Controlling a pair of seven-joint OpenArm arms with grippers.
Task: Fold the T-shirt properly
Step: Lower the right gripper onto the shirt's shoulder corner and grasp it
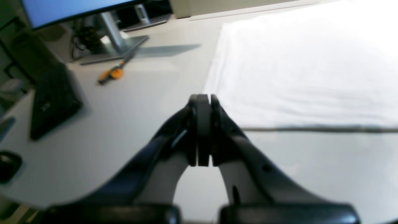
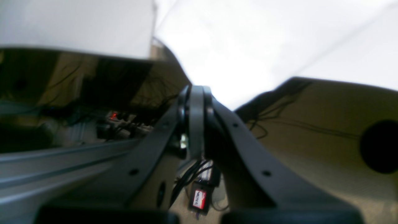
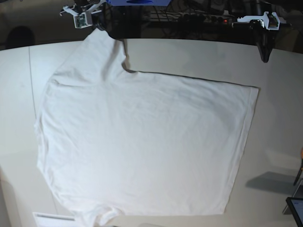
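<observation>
The white T-shirt (image 3: pixel 142 146) lies spread flat on the off-white table, one sleeve (image 3: pixel 102 47) reaching toward the far left edge. In the left wrist view the T-shirt (image 1: pixel 298 71) fills the upper right. My left gripper (image 1: pixel 203 100) is shut with nothing in it, hovering just off the shirt's corner; in the base view my left gripper (image 3: pixel 265 53) hangs at the far right edge. My right gripper (image 2: pixel 196 91) is shut and empty, out past the table edge. The base view shows my right gripper (image 3: pixel 81 16) at the far left, beyond the sleeve's tip.
A small white paper label (image 3: pixel 53 218) lies near the front left. An orange-handled tool (image 1: pixel 111 74), a monitor stand (image 1: pixel 116 40), a black box (image 1: pixel 53 99) and a mouse (image 1: pixel 8 161) sit beside the shirt. Cables and a power strip (image 2: pixel 124 124) hang below the table edge.
</observation>
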